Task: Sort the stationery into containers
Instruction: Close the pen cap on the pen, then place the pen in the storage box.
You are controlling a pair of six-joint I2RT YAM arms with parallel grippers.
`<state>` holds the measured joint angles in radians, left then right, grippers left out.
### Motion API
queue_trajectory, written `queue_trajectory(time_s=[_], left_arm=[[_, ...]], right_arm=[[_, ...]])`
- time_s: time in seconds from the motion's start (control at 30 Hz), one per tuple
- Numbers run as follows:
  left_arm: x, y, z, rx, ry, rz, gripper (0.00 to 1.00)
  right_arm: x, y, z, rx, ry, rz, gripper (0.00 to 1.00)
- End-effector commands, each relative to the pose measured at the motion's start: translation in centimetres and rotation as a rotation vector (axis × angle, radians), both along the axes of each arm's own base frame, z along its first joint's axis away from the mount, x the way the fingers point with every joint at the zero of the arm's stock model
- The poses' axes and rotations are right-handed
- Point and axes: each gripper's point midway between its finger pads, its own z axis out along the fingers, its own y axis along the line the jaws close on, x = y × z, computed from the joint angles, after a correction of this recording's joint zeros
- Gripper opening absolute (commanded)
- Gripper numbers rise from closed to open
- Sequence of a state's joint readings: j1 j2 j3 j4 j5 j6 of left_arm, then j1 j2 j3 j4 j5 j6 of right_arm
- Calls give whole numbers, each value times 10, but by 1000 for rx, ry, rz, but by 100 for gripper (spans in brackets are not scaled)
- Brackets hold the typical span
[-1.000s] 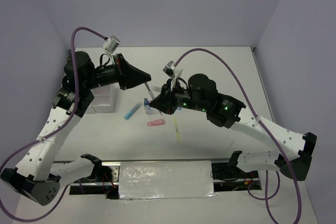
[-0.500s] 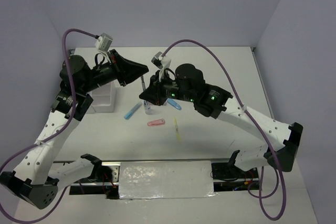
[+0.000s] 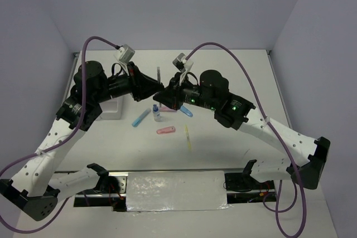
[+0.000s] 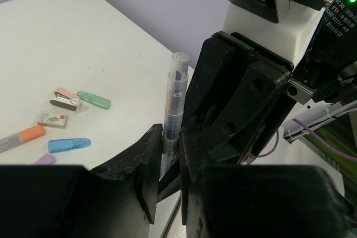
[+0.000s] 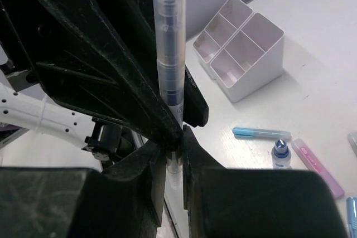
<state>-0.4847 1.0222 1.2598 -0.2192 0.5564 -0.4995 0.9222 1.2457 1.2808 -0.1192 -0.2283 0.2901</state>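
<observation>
A clear pen with a dark blue core [image 3: 158, 74] hangs above the table's middle, held by my right gripper. My left gripper [image 3: 157, 87] is part open around its barrel; in the left wrist view the pen [image 4: 174, 93] stands up between the fingers of this gripper [image 4: 167, 137]. Facing it, my right gripper [image 3: 163, 96] is shut on the pen's narrow end, and the pen [image 5: 167, 43] rises from between its fingers [image 5: 172, 137]. The white six-compartment container [image 5: 256, 76] stands at the left, partly hidden behind my left arm [image 3: 111, 113].
Loose on the table under the grippers lie a blue marker [image 3: 140, 117], a blue-capped bottle [image 3: 157, 113], a pink marker [image 3: 165, 130], a yellow pen [image 3: 187, 136] and a short blue piece [image 3: 186, 111]. Further right are a green marker [image 4: 93, 100], erasers [image 4: 53, 118] and an orange-tipped marker [image 4: 22, 137].
My right gripper has carried the pen slightly back and right. It now stands more upright. The left arm's wrist has swung right.
</observation>
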Motion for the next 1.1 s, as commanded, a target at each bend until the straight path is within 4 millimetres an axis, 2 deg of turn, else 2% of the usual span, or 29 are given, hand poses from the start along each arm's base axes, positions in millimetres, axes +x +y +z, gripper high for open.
queue_trajectory(time_s=[0.0, 0.13, 0.2, 0.3, 0.4, 0.67, 0.73, 0.8, 1.0, 1.07], left_arm=[[-13, 1, -19, 62, 93, -42, 30], [-10, -1, -14, 42, 86, -39, 35], [-11, -2, -9, 31, 76, -47, 44], [-11, -2, 1, 17, 51, -51, 52], [-7, -1, 9, 22, 33, -30, 53], [-3, 2, 17, 38, 21, -7, 51], [-3, 2, 18, 40, 20, -6, 51], [-2, 0, 19, 42, 20, -12, 45], [5, 1, 9, 75, 44, 12, 36], [9, 2, 5, 86, 51, 28, 33]], right_arm=[[2, -17, 81, 239, -172, -50, 0], [-1, -13, 68, 212, -159, -28, 0], [-1, -10, 59, 177, -153, -13, 0], [3, -3, 40, 117, -126, 2, 0], [4, 0, 27, 76, -118, 9, 0], [12, -2, -17, -119, -96, -77, 0], [14, -1, -19, -153, -99, -94, 0], [12, 0, -26, -189, -99, -99, 0], [9, 2, -22, -184, -112, -88, 0], [6, 5, -30, -214, -115, -74, 0]])
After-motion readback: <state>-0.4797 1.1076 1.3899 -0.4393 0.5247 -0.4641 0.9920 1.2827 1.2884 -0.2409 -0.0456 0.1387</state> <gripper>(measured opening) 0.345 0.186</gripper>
